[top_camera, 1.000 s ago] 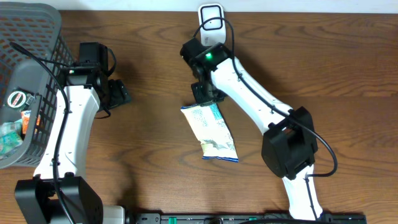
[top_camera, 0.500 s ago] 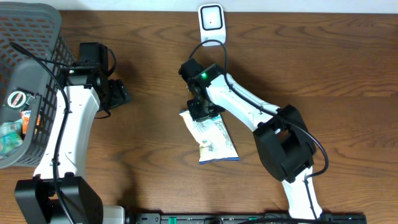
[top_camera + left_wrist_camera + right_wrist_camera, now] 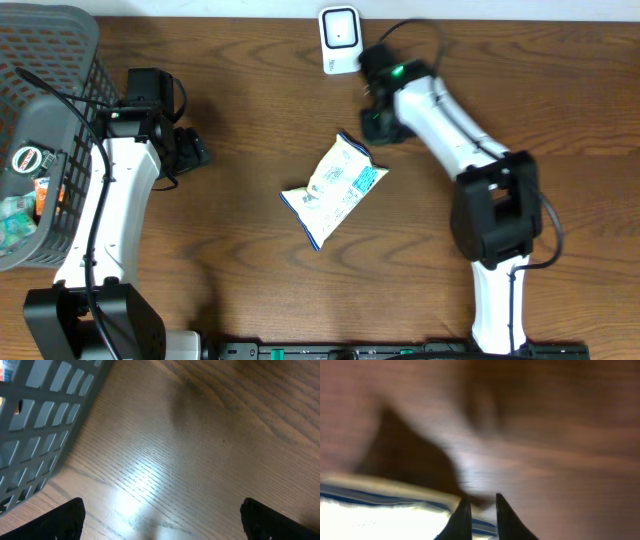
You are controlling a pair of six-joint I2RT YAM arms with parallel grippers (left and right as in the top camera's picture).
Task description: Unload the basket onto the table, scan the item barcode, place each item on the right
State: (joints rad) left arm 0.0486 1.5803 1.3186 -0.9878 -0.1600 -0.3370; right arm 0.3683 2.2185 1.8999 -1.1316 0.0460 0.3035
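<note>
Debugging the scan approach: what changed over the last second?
The right end effector swung outward and right toward the scanner, leaving the packet turned diagonal on the worktop. The left end effector, open, and the basket stayed put.

A brown wood-grain worktop (image 3: 250, 90) with a smooth satin sheen carries a crinkled packet (image 3: 335, 188) of what looks like glossy plastic film, a smooth white plastic scanner (image 3: 340, 38), a matt grey plastic lattice basket (image 3: 60, 40), and arms (image 3: 440, 115) cased in smooth white plastic with matt black joints.
</note>
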